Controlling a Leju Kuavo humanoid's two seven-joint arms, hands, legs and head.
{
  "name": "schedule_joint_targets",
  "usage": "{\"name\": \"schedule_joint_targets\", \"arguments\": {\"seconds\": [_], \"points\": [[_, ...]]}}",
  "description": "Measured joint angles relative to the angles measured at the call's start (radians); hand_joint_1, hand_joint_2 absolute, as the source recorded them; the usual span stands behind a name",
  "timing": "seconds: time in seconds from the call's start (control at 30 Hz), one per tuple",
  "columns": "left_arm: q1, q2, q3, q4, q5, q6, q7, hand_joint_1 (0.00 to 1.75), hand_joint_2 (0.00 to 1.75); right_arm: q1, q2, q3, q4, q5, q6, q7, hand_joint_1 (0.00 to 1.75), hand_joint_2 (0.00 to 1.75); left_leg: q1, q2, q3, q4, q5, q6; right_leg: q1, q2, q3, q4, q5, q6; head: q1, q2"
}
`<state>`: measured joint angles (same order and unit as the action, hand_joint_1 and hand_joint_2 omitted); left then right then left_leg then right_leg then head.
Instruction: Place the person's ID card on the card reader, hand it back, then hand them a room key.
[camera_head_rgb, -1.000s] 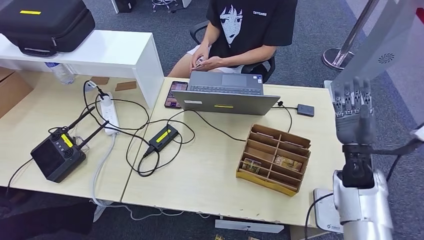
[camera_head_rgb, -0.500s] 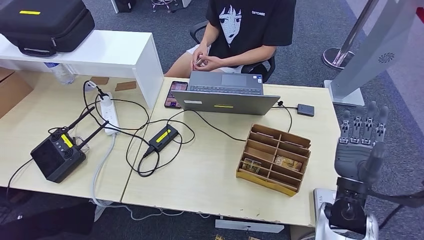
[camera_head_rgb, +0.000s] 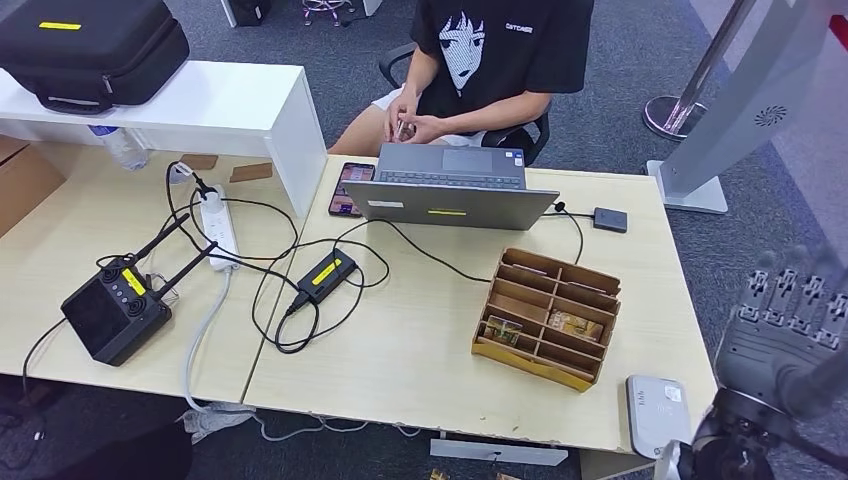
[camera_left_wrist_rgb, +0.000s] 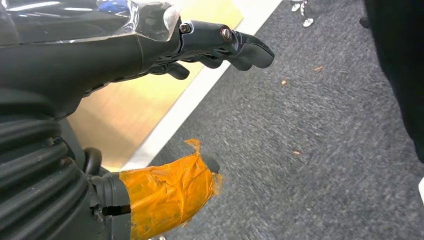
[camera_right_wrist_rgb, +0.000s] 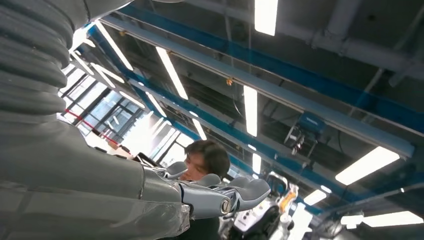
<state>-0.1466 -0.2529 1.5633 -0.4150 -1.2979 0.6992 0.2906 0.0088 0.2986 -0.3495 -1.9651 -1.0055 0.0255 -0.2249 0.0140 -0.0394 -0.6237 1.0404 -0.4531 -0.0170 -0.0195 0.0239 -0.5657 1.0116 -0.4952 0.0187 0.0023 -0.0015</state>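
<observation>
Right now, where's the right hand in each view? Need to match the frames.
Head view: right hand at the lower right, off the table's right edge, fingers up and apart, empty.
Left wrist view: not in it; that is the left hand over grey carpet.
Right wrist view: right hand entering from the left, under ceiling lights.
Shared landmark: the seated person, also in the right wrist view.

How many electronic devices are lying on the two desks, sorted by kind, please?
Laptop: 1
Phone: 1
Power strip: 1
Antenna box: 1
Yellow-labelled adapter: 1
Small dark box: 1
Card reader: 1
Total: 7
</observation>
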Motion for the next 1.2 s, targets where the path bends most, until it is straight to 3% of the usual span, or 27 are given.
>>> {"name": "schedule_joint_targets", "arguments": {"seconds": [0.23,0.43,0.7,0.8,0.93,1.2], "points": [[0.000,0.001,0.000,0.009,-0.033,0.000,0.032,0.00,1.75,0.011,0.002,-0.029,0.004,-0.006,-0.043,-0.034,0.00,1.75,0.000,0.000,0.000,0.000,0.000,0.000,0.000,0.000,0.000,0.000,0.000,0.000,0.000,0.000],[0.006,0.014,-0.016,0.087,-0.097,0.000,0.099,0.00,1.75,0.083,0.011,-0.122,-0.025,0.022,-0.197,-0.155,0.00,1.75,0.000,0.000,0.000,0.000,-0.001,0.000,0.000,0.000,0.000,0.000,-0.001,0.000,0.000,0.000],[0.013,0.036,-0.040,0.141,-0.087,-0.002,0.131,0.00,1.75,0.281,0.026,-0.164,-0.084,0.076,-0.520,-0.379,0.00,1.75,0.000,-0.001,0.000,0.000,-0.003,0.000,0.000,0.000,0.001,0.000,-0.003,0.001,0.000,0.000],[0.014,0.040,-0.048,0.150,-0.082,-0.002,0.135,0.00,1.75,0.323,0.028,-0.172,-0.121,0.099,-0.585,-0.446,0.00,1.75,0.000,0.002,0.002,0.000,-0.004,0.000,0.000,0.002,0.000,0.000,-0.003,0.001,0.000,0.000],[0.015,0.042,-0.055,0.158,-0.080,-0.002,0.137,0.00,1.75,0.345,0.030,-0.183,-0.156,0.125,-0.628,-0.471,0.00,1.75,0.000,0.003,0.003,0.000,-0.004,0.000,0.000,0.002,0.000,0.000,-0.004,0.001,0.000,0.000],[0.014,0.043,-0.072,0.164,-0.082,-0.001,0.134,0.00,1.75,0.312,0.033,-0.304,-0.164,0.421,-0.716,-0.477,0.00,1.75,0.000,0.003,0.004,0.000,-0.004,0.000,0.000,0.002,0.002,0.000,-0.003,0.001,0.000,0.000]]}}
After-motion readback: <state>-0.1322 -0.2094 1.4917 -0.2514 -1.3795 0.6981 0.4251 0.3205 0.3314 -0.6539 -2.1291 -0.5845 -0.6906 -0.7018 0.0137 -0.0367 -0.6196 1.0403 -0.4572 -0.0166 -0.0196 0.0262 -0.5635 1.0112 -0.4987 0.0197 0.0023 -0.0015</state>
